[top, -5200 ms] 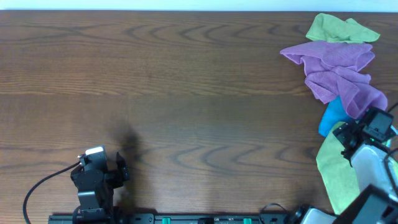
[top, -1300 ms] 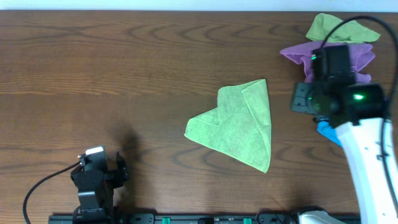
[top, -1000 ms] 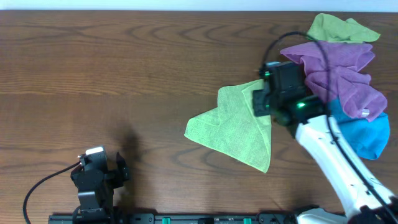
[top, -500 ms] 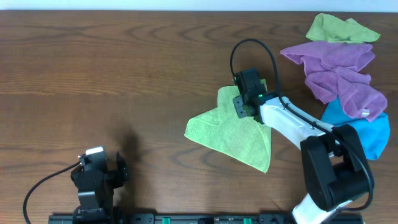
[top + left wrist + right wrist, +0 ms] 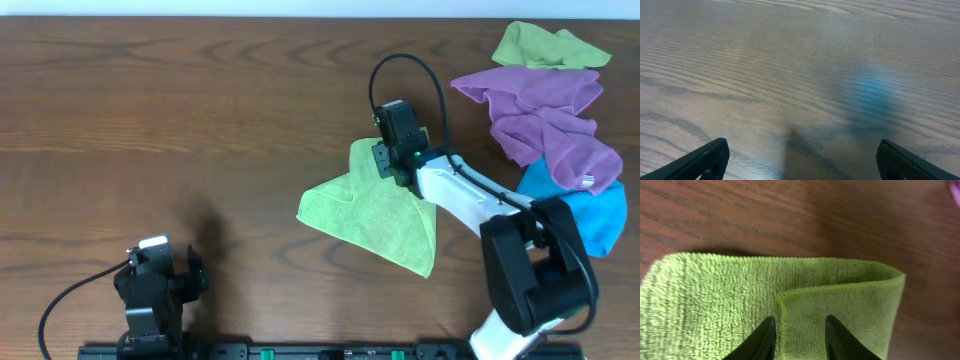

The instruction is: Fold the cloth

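A light green cloth [image 5: 375,210] lies rumpled on the wooden table, roughly triangular, with one corner folded over at its top right. My right gripper [image 5: 388,165] is down on that top corner. In the right wrist view its two dark fingertips [image 5: 766,339] stand a little apart on the cloth [image 5: 715,295], one on each side of the folded flap's edge, so my right gripper [image 5: 800,337] is open and narrow. My left gripper [image 5: 188,272] rests at the near left, far from the cloth. In its wrist view my left gripper [image 5: 800,160] is wide open over bare wood.
A heap of other cloths lies at the far right: a green one [image 5: 548,45], a purple one [image 5: 540,110] and a blue one [image 5: 590,215]. A black cable [image 5: 70,295] loops by the left arm. The right arm's cable [image 5: 405,65] arches above the cloth.
The right arm swung left from the heap of cloths and came down on the green cloth's top corner, its jaws narrowing. The left arm stayed still.
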Robot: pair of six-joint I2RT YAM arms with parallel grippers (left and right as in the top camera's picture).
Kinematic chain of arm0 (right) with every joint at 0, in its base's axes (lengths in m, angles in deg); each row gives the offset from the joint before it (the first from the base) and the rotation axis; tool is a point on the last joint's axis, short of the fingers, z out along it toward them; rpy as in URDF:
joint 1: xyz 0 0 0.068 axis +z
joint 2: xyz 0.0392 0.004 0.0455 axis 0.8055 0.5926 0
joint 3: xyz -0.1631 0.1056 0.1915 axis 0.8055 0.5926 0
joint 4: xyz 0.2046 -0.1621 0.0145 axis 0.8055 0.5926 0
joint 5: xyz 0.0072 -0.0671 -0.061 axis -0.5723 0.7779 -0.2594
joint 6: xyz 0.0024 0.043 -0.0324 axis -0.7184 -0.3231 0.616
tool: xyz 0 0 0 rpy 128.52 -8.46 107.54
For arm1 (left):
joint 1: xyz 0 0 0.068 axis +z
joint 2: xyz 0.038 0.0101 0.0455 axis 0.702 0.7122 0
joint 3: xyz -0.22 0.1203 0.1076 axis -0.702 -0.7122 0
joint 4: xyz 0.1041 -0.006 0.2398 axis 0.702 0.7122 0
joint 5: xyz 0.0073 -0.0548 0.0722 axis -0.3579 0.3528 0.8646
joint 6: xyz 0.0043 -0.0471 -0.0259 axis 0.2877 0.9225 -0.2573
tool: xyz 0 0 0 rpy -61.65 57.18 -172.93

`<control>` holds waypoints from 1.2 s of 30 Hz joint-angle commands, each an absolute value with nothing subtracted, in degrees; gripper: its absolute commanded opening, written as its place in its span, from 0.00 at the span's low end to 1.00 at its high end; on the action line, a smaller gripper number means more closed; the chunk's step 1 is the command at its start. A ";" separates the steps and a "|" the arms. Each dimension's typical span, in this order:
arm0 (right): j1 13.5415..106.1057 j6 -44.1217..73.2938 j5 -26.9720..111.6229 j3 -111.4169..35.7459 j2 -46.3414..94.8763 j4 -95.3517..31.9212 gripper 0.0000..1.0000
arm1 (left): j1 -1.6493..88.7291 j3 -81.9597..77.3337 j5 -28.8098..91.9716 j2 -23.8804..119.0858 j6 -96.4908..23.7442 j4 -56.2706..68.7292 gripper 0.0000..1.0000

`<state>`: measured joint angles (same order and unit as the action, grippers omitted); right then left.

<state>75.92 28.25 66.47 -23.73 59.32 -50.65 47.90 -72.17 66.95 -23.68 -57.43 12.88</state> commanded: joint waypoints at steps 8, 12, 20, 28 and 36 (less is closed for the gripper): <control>76.03 28.99 67.58 -23.64 62.37 -51.68 0.20 | 47.83 -72.78 67.49 -23.77 -57.85 13.34 0.95; 76.03 28.99 68.65 -24.54 62.35 -51.64 0.23 | 47.83 -72.78 67.10 -23.77 -57.83 13.32 0.95; 75.96 28.99 70.14 -29.30 62.35 -47.92 0.01 | 47.83 -72.78 67.05 -23.77 -57.83 13.32 0.95; 72.86 25.51 76.39 -30.59 62.35 -41.52 0.01 | 47.83 -72.78 62.05 -23.77 -57.17 13.32 0.95; 65.32 11.48 80.24 -31.18 62.35 -33.91 0.85 | 47.83 -72.78 58.71 -23.77 -57.15 13.10 0.95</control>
